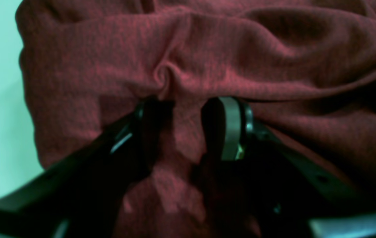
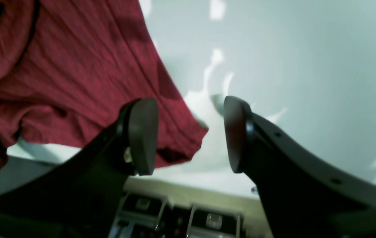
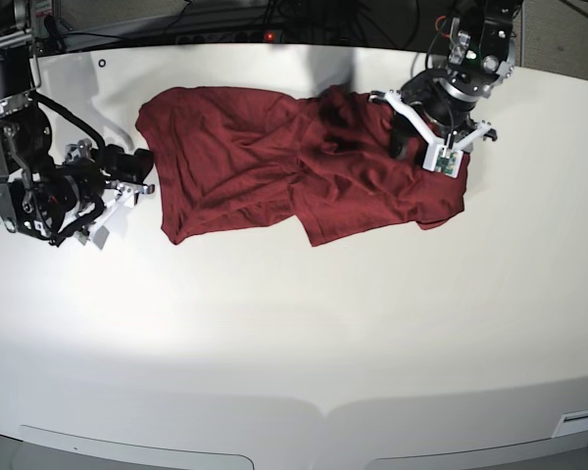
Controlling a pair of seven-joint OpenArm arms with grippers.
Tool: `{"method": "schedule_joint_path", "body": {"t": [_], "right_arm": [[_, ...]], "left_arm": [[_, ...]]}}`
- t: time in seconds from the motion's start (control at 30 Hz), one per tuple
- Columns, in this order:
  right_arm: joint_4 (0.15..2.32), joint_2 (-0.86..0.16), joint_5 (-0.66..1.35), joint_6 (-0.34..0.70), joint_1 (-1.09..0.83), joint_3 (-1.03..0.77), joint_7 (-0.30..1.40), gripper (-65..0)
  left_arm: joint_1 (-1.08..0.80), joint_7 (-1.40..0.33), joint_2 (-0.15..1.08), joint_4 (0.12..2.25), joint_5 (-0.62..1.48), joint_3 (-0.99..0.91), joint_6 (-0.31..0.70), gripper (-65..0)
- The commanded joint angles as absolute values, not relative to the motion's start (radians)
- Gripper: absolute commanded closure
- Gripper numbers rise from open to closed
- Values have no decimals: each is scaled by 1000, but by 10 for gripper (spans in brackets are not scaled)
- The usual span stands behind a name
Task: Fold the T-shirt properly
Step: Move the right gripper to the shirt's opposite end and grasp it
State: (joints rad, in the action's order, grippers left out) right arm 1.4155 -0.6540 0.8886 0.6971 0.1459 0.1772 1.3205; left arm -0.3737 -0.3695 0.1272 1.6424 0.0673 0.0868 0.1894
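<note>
The maroon T-shirt point(image 3: 274, 166) lies crumpled and spread across the far half of the white table point(image 3: 294, 343). My left gripper point(image 3: 433, 147) points down onto the shirt's right part. In the left wrist view the T-shirt point(image 1: 273, 49) fills the frame, and the left gripper point(image 1: 188, 102) stands with jaws apart, held above the cloth, a small pucker of fabric beyond its tips. My right gripper point(image 3: 132, 184) sits at the shirt's left edge. In the right wrist view the right gripper point(image 2: 191, 132) is open and holds nothing, with a corner of the T-shirt point(image 2: 59, 66) reaching into the gap.
Cables and gear point(image 3: 225, 20) run along the table's far edge. The right arm's base point(image 3: 20, 186) stands at the table's left side. White tabletop point(image 2: 307, 66) lies beyond the right gripper, and the table's rim and some equipment point(image 2: 181, 215) show under it.
</note>
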Motion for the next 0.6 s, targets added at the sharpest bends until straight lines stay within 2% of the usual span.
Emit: {"method": "schedule_joint_path", "body": {"t": [0.0,0.13,0.27,0.57], "right_arm": [[1430,-673,890,698,160,171,1313,-321],[1430,-669,884,698,146,171,1259,-321],[1420,-632,820,698,140,171,1260,-321],[1393,-568,846,698,141,171,1275,-321]], "left_arm": [[-377,-396,131,1648,52,86,175,-262],[-377,-396,131,1649,52,86,175,-262],[-377,-396,131,1649,52,86,175,-262],[-377,-395,131,1649,52,86,175,-262]]}}
